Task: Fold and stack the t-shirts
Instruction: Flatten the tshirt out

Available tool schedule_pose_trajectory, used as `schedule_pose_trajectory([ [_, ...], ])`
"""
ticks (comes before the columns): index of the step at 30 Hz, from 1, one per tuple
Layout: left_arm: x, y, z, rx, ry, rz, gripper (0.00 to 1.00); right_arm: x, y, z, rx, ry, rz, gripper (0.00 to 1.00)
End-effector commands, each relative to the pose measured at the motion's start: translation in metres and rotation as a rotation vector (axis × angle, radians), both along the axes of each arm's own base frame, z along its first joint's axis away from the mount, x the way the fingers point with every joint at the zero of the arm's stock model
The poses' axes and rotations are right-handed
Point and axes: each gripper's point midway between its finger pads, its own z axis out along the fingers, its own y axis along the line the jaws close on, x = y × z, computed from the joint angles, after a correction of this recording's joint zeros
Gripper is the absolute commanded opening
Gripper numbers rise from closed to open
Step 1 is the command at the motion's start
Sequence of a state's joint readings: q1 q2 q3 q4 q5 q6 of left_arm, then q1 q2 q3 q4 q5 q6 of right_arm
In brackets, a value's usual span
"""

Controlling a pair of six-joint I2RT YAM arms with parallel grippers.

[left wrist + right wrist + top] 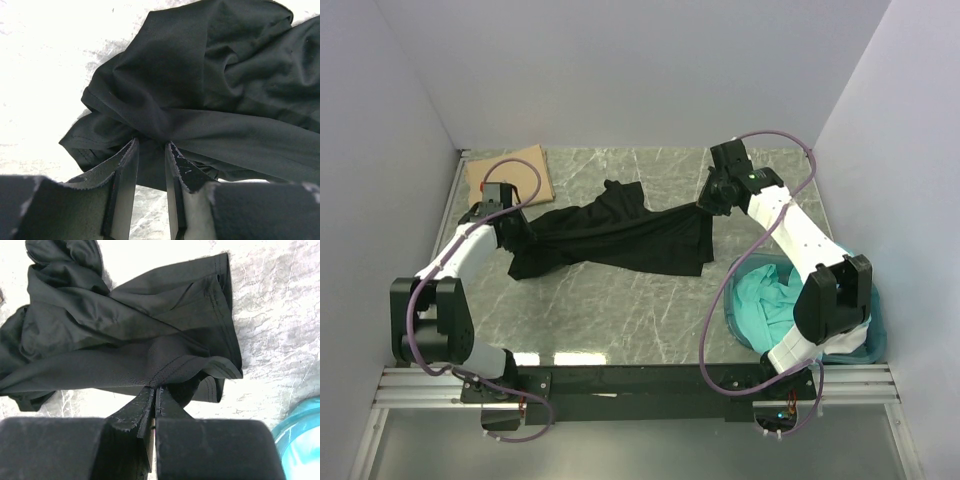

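Central t-shirt (610,238) lies across the middle of the tabletop (620,320), running left to right. My left fingers (122,165) stand at its left end, my right fingers (142,412) at its far right corner. Piece of cardboard (510,175) lies in the far left corner, behind my left fingers. Tub (876,340) sits at the near right edge, with further t-shirts (770,300) in it.

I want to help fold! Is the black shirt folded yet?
Not folded. The black t-shirt lies crumpled and stretched sideways across the table, with bunched wrinkles and no neat layers.
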State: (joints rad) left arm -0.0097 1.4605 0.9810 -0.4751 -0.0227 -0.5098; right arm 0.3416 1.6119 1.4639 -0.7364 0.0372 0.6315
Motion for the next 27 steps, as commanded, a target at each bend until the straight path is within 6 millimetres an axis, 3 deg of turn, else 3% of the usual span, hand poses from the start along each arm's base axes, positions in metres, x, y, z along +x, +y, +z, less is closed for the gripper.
schedule_pose_trajectory([
  [1, 0.003, -0.002, 0.0, -0.021, -0.017, 0.007, 0.33, 0.005, 0.0, 0.002, 0.013, -0.027, -0.008, 0.0],
  [3, 0.002, -0.003, 0.001, -0.024, -0.027, 0.009, 0.34, 0.004, -0.001, 0.0, 0.013, -0.023, -0.013, 0.0],
  [7, 0.0, -0.008, -0.002, -0.053, -0.038, -0.013, 0.51, 0.006, -0.001, -0.008, 0.001, -0.007, -0.011, 0.0],
  [12, 0.038, -0.004, 0.007, -0.024, -0.091, -0.03, 0.47, 0.012, 0.002, -0.005, -0.003, -0.008, 0.001, 0.0],
  [13, 0.056, -0.004, 0.024, -0.017, -0.127, -0.034, 0.44, 0.015, 0.003, -0.002, -0.001, -0.015, 0.002, 0.0],
  [14, 0.059, -0.004, 0.018, -0.017, -0.093, -0.036, 0.44, 0.015, 0.002, -0.001, -0.001, -0.015, 0.0, 0.0],
  [15, 0.069, -0.004, 0.028, -0.02, -0.117, -0.035, 0.44, 0.016, 0.002, 0.0, -0.002, -0.019, -0.003, 0.0],
  [18, 0.071, -0.009, 0.038, -0.046, -0.149, -0.037, 0.48, 0.014, 0.001, 0.002, 0.002, -0.029, -0.006, 0.0],
  [20, 0.06, -0.009, 0.036, -0.05, -0.149, -0.035, 0.52, 0.011, 0.001, -0.003, 0.005, -0.021, -0.013, 0.0],
  [21, 0.047, -0.009, 0.022, -0.051, -0.116, -0.033, 0.54, 0.01, 0.001, -0.004, 0.01, -0.019, -0.014, 0.0],
  [22, 0.04, -0.009, 0.025, -0.05, -0.124, -0.034, 0.53, 0.007, 0.002, -0.008, 0.014, -0.01, -0.011, 0.0],
  [24, 0.015, -0.011, 0.005, -0.057, -0.074, -0.043, 0.51, 0.004, 0.004, -0.013, 0.03, 0.002, -0.01, 0.0],
  [25, 0.008, -0.011, 0.01, -0.06, -0.091, -0.046, 0.49, 0.004, 0.005, -0.014, 0.036, 0.006, -0.009, 0.0],
  [27, -0.014, -0.014, -0.005, -0.072, -0.054, -0.056, 0.47, 0.002, 0.005, -0.017, 0.041, 0.014, -0.011, 0.0],
])
